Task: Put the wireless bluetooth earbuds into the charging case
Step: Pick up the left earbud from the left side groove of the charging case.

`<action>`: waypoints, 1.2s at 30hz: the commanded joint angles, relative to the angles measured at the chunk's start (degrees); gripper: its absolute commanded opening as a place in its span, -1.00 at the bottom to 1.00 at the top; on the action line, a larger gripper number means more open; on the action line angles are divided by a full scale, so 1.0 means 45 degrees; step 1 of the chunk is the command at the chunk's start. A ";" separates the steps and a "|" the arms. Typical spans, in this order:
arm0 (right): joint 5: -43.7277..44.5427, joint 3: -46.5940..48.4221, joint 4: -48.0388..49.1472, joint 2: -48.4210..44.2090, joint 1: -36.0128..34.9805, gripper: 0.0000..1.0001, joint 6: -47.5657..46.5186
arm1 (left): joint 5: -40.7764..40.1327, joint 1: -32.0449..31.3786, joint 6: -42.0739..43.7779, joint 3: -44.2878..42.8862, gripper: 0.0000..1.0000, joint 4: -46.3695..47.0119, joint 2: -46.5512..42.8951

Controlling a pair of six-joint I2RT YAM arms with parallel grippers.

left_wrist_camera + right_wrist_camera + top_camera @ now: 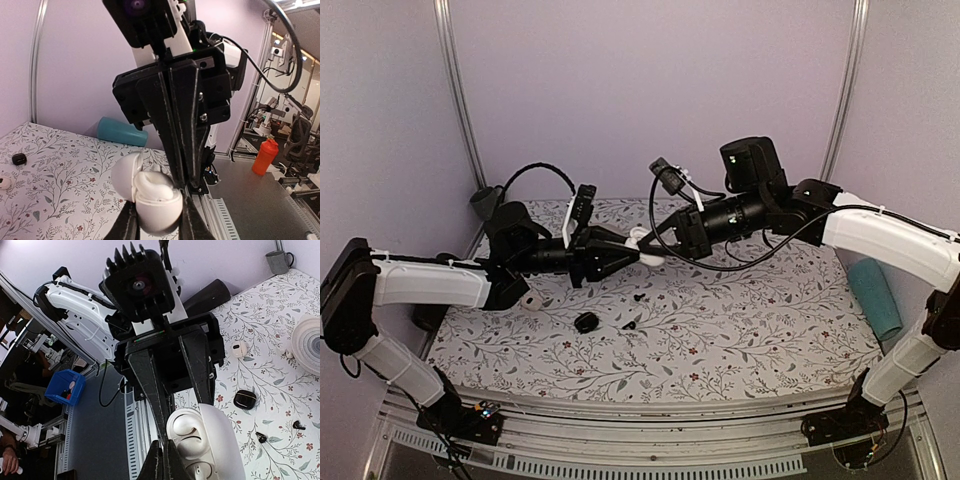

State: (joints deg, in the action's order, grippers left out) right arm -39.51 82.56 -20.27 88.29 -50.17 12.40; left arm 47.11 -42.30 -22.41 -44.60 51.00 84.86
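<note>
- I see pale lilac walls (640,90) closing in the cell, with slim silver metal posts (460,100) in the back corners.
- The counter (750,330) wears a white cloth printed with grey leafy sprigs.
- Beside it lies a smooth grey tabletop (95,440), where a blue plastic bin (62,387) stands.

text/labels: none legible in any view | charging case (156,202): plain white, no print readable | orange bottle (264,156): too small to tell | blue bin (62,387): no readable marking
</note>
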 commanded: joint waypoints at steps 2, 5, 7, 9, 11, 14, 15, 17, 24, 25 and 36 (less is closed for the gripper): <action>0.0323 0.0458 -0.0956 0.0386 0.0069 -0.93 -0.0177 | 0.0152 -0.0084 0.1341 -0.0415 -1.00 -0.0264 -0.0449; 0.0266 0.0809 -0.1488 0.0721 0.0055 -0.92 -0.0270 | -0.0324 -0.0345 0.3334 -0.0679 -1.00 -0.1846 -0.0777; 0.0314 0.1049 -0.1820 0.0920 0.0056 -0.90 -0.0258 | -0.0513 -0.0421 0.4055 -0.0797 -1.00 -0.2550 -0.0904; 0.0349 0.1105 -0.1883 0.1010 0.0048 -0.87 -0.0174 | -0.0698 -0.0473 0.4502 -0.0857 -1.00 -0.2908 -0.0975; 0.0395 0.1125 -0.1890 0.1062 0.0040 -0.86 -0.0041 | -0.0877 -0.0506 0.4906 -0.0921 -1.00 -0.3258 -0.1021; 0.0553 0.1059 -0.1773 0.0903 0.0050 -0.85 0.0054 | -0.1034 -0.0505 0.5015 -0.0949 -1.00 -0.3516 -0.1051; 0.0539 0.1039 -0.1685 0.0787 0.0045 -0.85 0.0056 | -0.1094 -0.0493 0.4990 -0.0934 -1.00 -0.3521 -0.1037; 0.0375 0.0947 -0.1388 0.0440 0.0054 -0.84 0.0018 | -0.1157 -0.0406 0.4731 -0.0905 -1.00 -0.3440 -0.0890; -0.0326 0.0723 -0.1026 -0.0104 0.0086 -0.64 -0.0179 | -0.0678 -0.0165 0.3511 -0.0702 -1.00 -0.2623 -0.0645; -0.0447 0.0648 -0.0928 -0.0108 0.0094 -0.64 -0.0090 | -0.0681 -0.0149 0.3389 -0.0737 -1.00 -0.2591 -0.0636; -0.0457 0.0242 -0.0097 -0.0506 0.0787 -0.44 0.1444 | -0.0373 -0.0039 0.2260 -0.0673 -1.00 -0.1964 -0.0578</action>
State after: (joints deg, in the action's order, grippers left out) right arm -41.30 84.07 -23.16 87.85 -48.36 15.35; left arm 43.94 -42.81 -10.63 -47.00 39.16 82.15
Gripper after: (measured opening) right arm 0.280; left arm 0.218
